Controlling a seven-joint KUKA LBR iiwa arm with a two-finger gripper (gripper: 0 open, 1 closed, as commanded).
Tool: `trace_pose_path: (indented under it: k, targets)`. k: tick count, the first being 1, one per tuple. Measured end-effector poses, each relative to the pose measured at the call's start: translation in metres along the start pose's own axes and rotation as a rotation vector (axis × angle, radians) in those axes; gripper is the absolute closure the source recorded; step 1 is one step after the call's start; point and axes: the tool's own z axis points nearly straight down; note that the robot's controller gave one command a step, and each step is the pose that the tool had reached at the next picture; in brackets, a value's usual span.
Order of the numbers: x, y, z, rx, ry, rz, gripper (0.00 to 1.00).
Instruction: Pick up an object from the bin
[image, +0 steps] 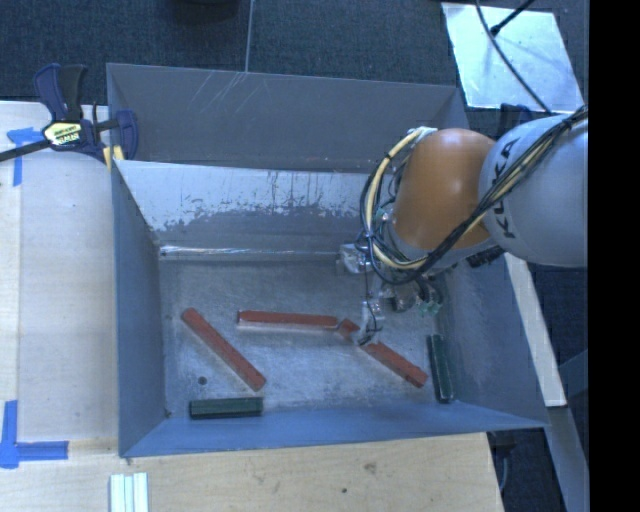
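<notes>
1. Hanging in from the right, the arm is being seen over the right half of the grey bin (140, 300), with its orange cover (445, 190) and looped cables (380, 205) sitting above the claw (372, 328).
2. The claw is being held low over the bin floor, right of centre, at the gap between two bars.
3. Open or closed: it cannot be told for the claw.
4. The long red-brown bar (285, 320) is being noted lying almost level across the middle of the floor; its right end is just beside the claw. Contact cannot be told.
5. The second red-brown bar (395, 364) is being noted just below and right of the claw, slanting down toward the right wall.
6. The third red-brown bar (222, 349) is being noted slanted at the left, well apart from the claw.
7. A dark green block (226, 407) is being noted along the front wall; a dark green bar (439, 368) is being noted by the right wall, just beside the second red-brown bar's lower end.
</notes>
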Motion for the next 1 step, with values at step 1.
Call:
trace_pose_path:
  k: [1]
  targets:
    - [-0.0021,0.0325,0.0321,-0.001,-0.003,0.017,0.0]
